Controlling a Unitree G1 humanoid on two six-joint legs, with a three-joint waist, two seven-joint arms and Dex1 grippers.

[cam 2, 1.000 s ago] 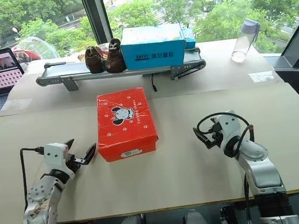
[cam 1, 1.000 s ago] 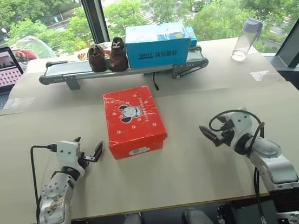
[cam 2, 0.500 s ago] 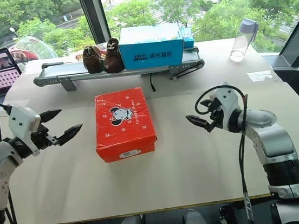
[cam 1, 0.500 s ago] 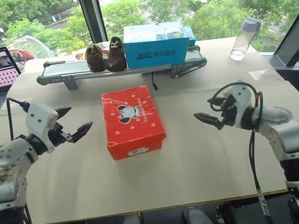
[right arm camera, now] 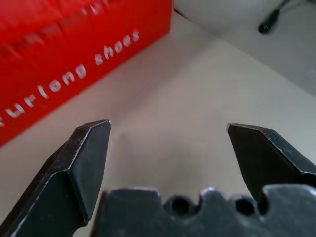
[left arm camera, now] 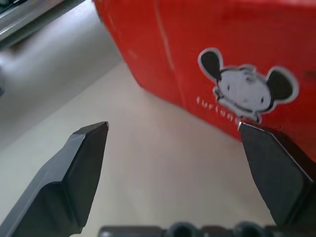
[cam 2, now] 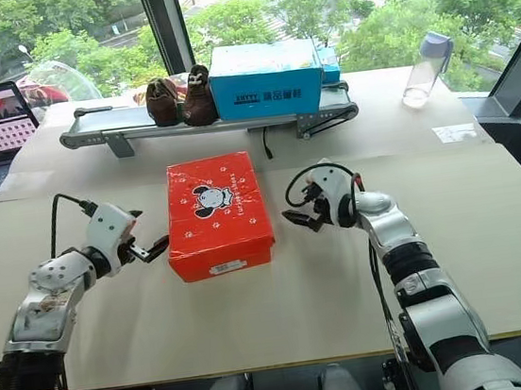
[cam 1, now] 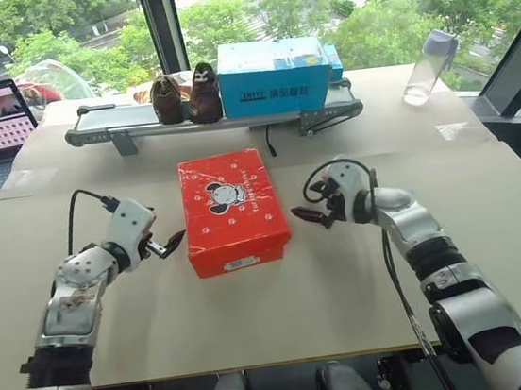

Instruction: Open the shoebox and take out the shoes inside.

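Both grippers (cam 1: 173,243) (cam 1: 307,216) closed in beside the shoebox (cam 1: 232,208).

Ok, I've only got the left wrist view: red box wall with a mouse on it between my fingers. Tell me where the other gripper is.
Observer: The right gripper is on the opposite side of the red shoebox, fingers spread, close to its wall but apart from it.
Operator: Give me the lid state.
Observer: Lid is shut flat, the mouse print facing up.
Operator: And my own gripper, from above.
Observer: The left gripper is open, its nearer fingertip right by the box's left wall near the front corner; I cannot tell whether it touches.
Operator: Tell me what's behind the box.
Observer: A small conveyor carrying a brown pair of shoes and a blue box.
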